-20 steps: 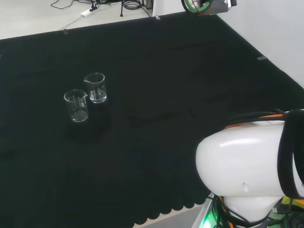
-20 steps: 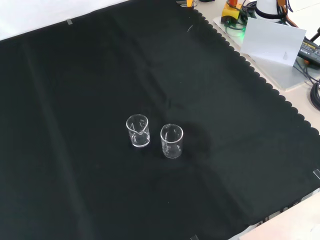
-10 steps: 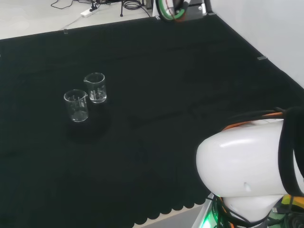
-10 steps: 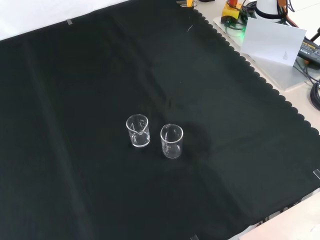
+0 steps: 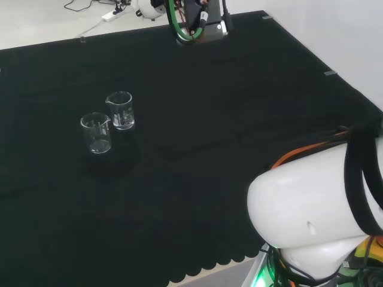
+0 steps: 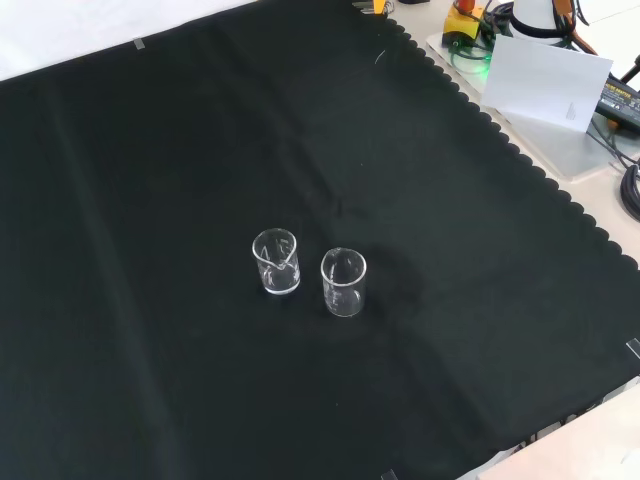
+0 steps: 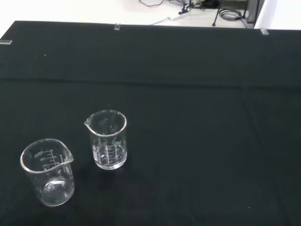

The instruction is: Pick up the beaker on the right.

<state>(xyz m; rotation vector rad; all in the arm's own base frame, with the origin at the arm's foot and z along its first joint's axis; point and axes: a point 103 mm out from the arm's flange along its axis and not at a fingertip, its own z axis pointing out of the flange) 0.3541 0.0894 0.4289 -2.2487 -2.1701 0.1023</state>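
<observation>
While both stand upright on the black cloth [image 6: 150, 150]:
Right beaker [image 5: 120, 110]: untouched.
Left beaker [image 5: 97, 133]: just beside it, head view.
Hand: state cannot be told.

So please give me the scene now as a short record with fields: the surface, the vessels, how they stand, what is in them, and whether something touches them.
surface: black cloth over the bench
vessels: two clear glass beakers
beaker on the right in the head view, upright, appears to hold a little clear liquid
beaker on the left in the head view, upright, appears empty
same pair in the front view: and, side by side with a small gap
contact: nothing touches either beaker
arm: white link at the head view's lower right
</observation>
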